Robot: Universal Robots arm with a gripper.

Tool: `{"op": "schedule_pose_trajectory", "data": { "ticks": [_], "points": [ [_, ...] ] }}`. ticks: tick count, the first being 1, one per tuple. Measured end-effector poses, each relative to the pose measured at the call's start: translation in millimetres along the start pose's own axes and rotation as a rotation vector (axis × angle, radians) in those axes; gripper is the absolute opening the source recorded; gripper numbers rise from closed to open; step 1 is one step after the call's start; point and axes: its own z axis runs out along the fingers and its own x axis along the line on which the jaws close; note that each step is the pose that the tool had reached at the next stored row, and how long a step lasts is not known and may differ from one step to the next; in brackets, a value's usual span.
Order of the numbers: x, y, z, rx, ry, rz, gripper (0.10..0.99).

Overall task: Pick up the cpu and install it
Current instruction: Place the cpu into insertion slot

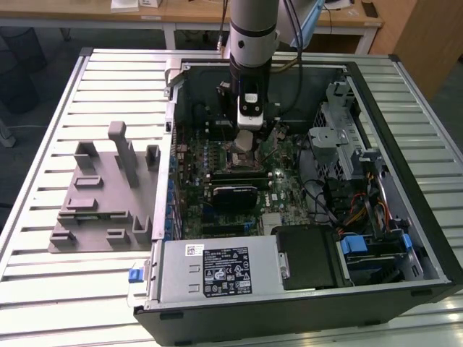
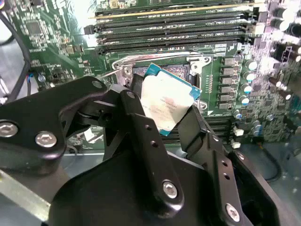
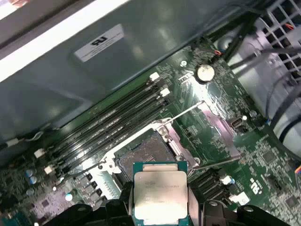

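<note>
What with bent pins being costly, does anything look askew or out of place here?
Only the cpu, clamped in the gripper above the open socket: in both wrist views its edges sit turned against the socket's frame rather than square to it. Nothing else looks damaged or loose.

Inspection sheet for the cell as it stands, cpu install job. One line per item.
Surface: slatted metal table carrying the open computer case.
Job's things: cpu held over the socket, not seated; the socket's dark centre is bare.
Clutter: grey tray with upright pegs on the table beside the case, at the exterior view's left.
Grippers: gripper shut on the cpu's edges, inside the case.
Cables: coloured wire bundle in the case at the exterior view's right; black cables run beside the arm.
Surroundings: wooden desks behind the table.
</note>
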Motion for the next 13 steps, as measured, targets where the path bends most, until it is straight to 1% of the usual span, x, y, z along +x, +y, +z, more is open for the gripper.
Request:
{"op": "schedule_pose_trajectory", "data": {
  "ticks": [13],
  "points": [
    [0.0, 0.0, 1.0, 0.004, -0.0122, 0.229, 0.545]
  ]
}}
